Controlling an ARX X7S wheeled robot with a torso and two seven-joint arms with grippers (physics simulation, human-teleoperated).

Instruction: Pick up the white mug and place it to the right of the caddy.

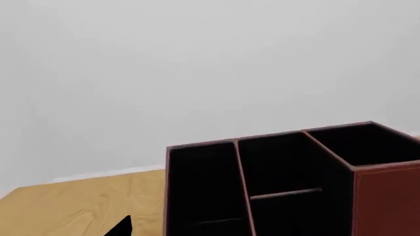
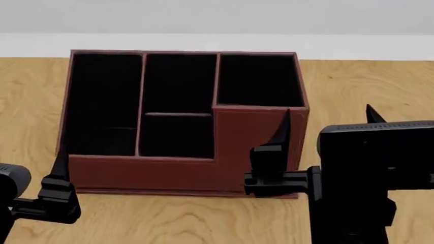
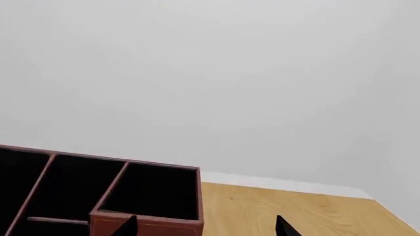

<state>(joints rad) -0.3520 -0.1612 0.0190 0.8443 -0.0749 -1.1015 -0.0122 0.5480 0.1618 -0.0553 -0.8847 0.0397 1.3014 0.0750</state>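
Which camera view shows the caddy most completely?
The head view: the whole caddy appears from above, with all compartments and the stepped front. The left wrist view shows only its upper part; the right wrist view shows only one top corner.

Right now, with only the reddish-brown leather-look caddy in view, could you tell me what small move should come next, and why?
Probably turn the head or base to search for the white mug, since no view shows it. The reddish-brown leather-look caddy fills the wooden table ahead, and the right gripper, fingers spread, and the left gripper, only partly visible, hold nothing.
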